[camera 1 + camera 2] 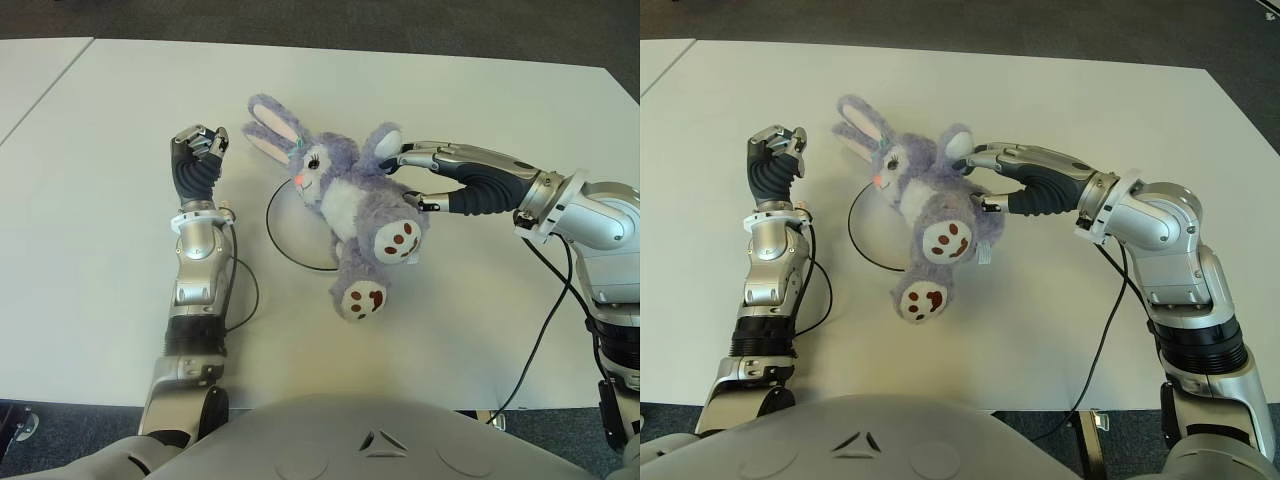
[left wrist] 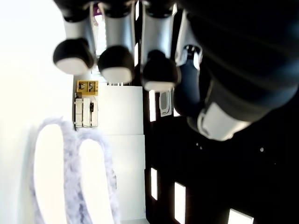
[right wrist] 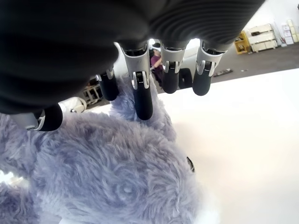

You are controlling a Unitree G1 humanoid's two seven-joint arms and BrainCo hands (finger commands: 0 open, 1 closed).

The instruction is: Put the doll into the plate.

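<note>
The right hand (image 1: 425, 178) is reaching in from the robot's right and clasping the doll (image 1: 345, 205), a lilac plush rabbit, around its upper body; the upper fingers (image 1: 420, 152) are lying over the rabbit's raised arm and the thumb is pressing in below, beside the near foot; in the right wrist view 3 fingertips (image 3: 142, 105) are pushing into the fur (image 3: 117, 186). The doll is lying tilted across the white table (image 1: 480, 330), its 2 ears pointing toward the far left and its 2 brown-padded feet toward the robot; whether it is resting on the table or being held slightly above it is not clear. Its head and belly are covering the right part of the plate (image 1: 285, 240), which is showing only as a thin dark ring on the table; the left arc of that ring is lying bare between the doll and the left arm. The left hand (image 1: 197, 152) is standing upright just left of the rabbit's ears, apart from them; its fingers (image 2: 114, 65) are curling inward and gripping nothing.
</note>
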